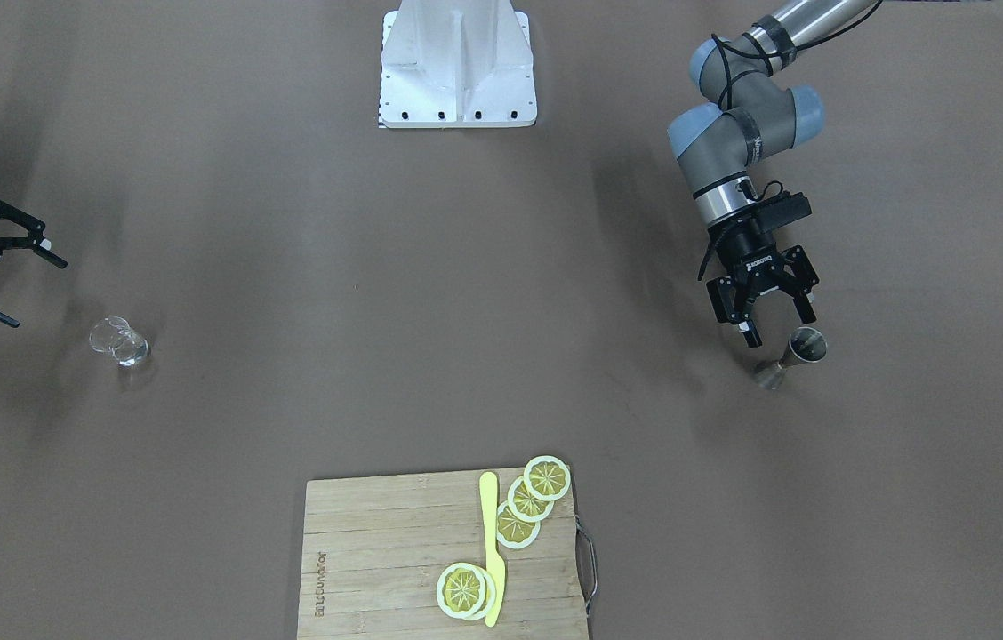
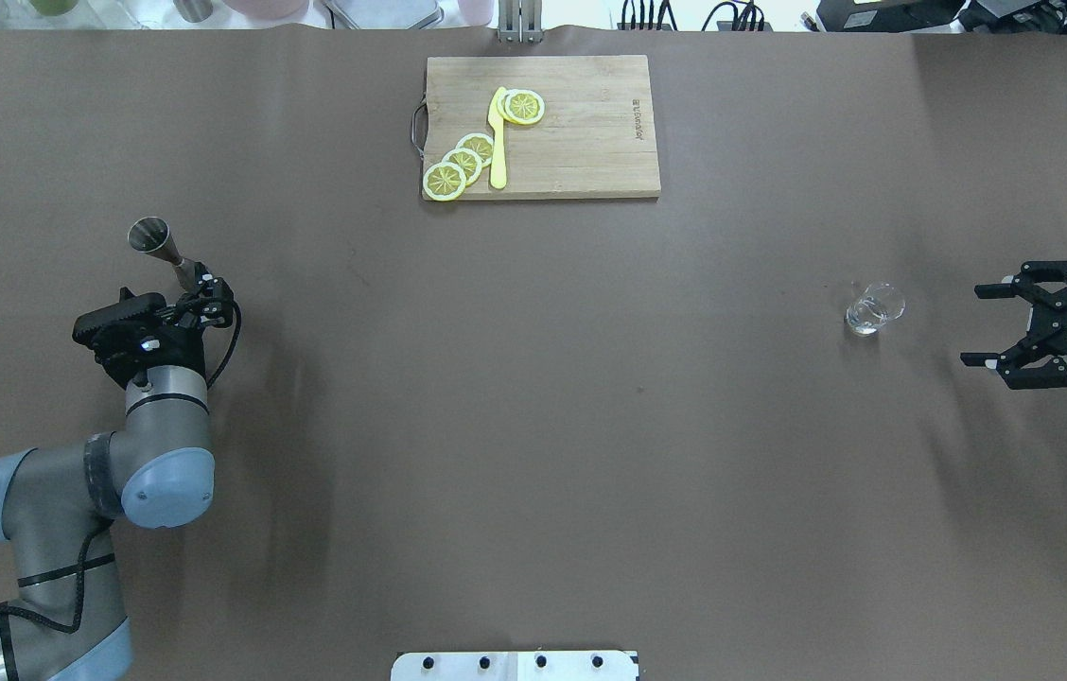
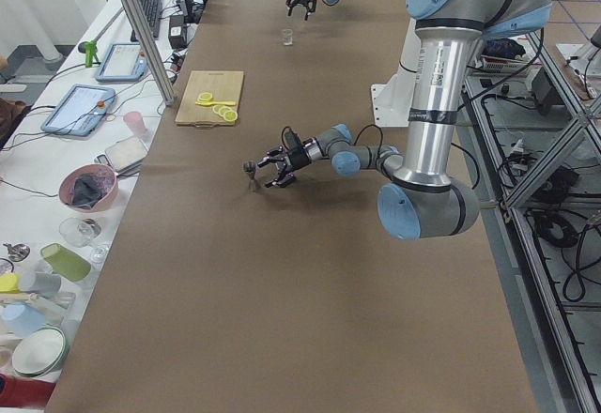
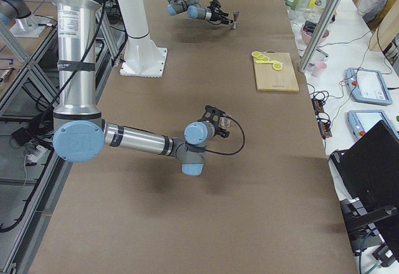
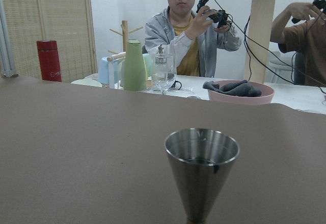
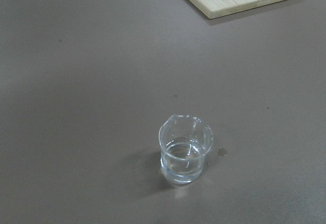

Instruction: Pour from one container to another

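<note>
A steel jigger point(image 1: 793, 356) point(image 2: 158, 244) stands upright on the brown table, with a little liquid showing in its top cup point(image 5: 202, 158). My left gripper point(image 1: 779, 327) point(image 2: 202, 284) is open, and the jigger stands just beyond its fingertips, untouched. A small clear glass beaker point(image 1: 119, 341) point(image 2: 874, 307) point(image 6: 184, 150) holding a little clear liquid stands on the other side of the table. My right gripper point(image 1: 37, 293) point(image 2: 973, 325) is open and a short way off from the beaker, holding nothing.
A wooden cutting board point(image 2: 581, 142) with lemon slices point(image 2: 463, 163) and a yellow knife point(image 2: 498, 137) lies at the table's far middle. The white robot base point(image 1: 457, 67) is on my side. Cups, a pink bowl point(image 5: 239, 91) and people sit beyond the far side.
</note>
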`<state>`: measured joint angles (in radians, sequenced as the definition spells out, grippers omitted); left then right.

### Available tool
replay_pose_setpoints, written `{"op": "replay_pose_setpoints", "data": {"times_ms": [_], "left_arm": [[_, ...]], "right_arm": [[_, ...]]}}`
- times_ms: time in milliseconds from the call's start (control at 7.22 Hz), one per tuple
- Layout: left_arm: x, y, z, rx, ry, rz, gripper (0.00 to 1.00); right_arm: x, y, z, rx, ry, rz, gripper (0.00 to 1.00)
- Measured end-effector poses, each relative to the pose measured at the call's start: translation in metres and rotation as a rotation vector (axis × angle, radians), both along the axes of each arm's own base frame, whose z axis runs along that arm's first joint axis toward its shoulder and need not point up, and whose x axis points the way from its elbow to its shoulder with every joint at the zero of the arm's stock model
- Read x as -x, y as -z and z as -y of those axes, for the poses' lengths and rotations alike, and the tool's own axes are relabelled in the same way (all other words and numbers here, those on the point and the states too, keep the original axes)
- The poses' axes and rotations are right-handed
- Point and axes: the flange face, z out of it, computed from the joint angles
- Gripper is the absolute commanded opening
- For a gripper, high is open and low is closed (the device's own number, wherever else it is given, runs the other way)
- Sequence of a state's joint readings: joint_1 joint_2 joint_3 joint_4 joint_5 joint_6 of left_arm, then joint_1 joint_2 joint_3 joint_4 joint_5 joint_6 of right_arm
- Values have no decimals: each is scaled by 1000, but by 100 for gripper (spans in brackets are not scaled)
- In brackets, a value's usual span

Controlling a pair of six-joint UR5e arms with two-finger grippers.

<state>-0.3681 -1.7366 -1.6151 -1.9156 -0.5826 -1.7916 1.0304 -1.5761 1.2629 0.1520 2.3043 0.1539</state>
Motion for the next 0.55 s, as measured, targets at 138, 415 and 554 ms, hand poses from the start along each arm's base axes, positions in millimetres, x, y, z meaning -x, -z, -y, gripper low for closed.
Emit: {"op": "replay_pose_setpoints", "data": {"times_ms": [138, 415, 554], "left_arm": [[-4, -2, 2, 0, 6, -1, 96], [-8, -9, 4, -7, 24, 0, 95], [-8, -12, 5, -12, 30, 9, 95]], "right_arm": [[0, -1, 7, -12, 20, -3, 100], [6, -3, 22, -36, 63, -7, 100], [10, -2, 30, -48, 80, -7, 100]]}}
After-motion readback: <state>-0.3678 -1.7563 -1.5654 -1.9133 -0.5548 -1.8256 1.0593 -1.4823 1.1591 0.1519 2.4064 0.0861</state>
